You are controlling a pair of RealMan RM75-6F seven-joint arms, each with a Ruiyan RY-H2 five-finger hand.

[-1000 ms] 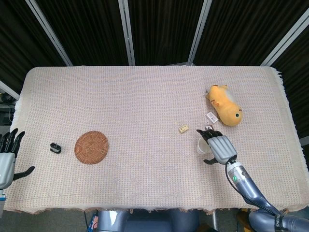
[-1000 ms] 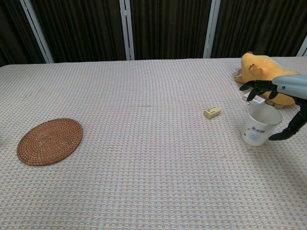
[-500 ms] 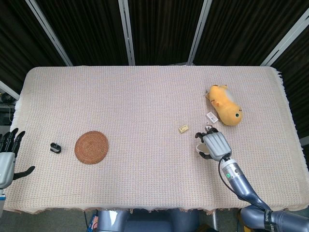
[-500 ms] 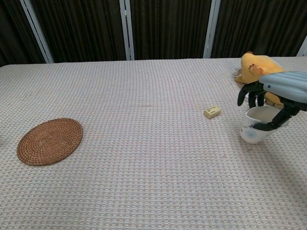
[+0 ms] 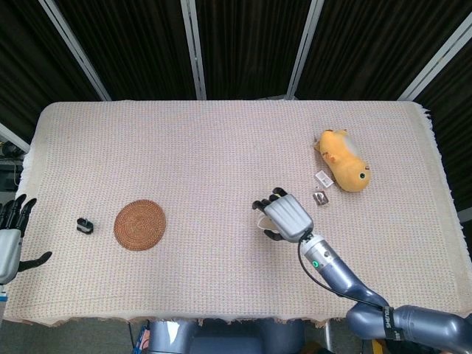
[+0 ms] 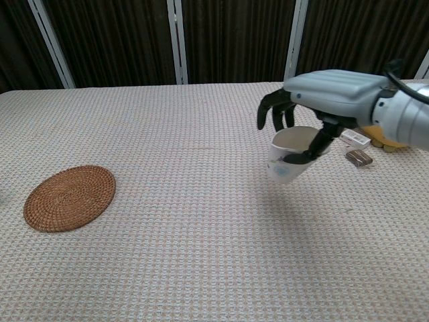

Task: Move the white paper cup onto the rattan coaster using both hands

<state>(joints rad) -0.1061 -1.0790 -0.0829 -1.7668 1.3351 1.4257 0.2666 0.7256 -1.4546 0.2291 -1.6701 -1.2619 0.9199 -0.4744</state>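
My right hand (image 5: pixel 286 217) holds the white paper cup (image 5: pixel 261 221) from above, fingers hooked over its rim. In the chest view the cup (image 6: pixel 287 155) hangs tilted and clear of the cloth, under the same hand (image 6: pixel 332 94); its shadow falls on the cloth below. The round rattan coaster (image 5: pixel 139 225) lies flat far to the left, also shown in the chest view (image 6: pixel 69 198). My left hand (image 5: pixel 11 237) waits at the table's left edge with fingers spread and nothing in it, well left of the coaster.
A yellow hamster toy (image 5: pixel 345 160) lies at the right. Next to it are a small white box (image 6: pixel 354 137) and a brown piece (image 6: pixel 360 157). A small black object (image 5: pixel 85 225) sits left of the coaster. A woven cloth (image 5: pixel 221 147) covers the table.
The right hand closed over the cup's rim, lifted it off the cloth and carried it leftward toward the table's middle. The left hand stayed put.
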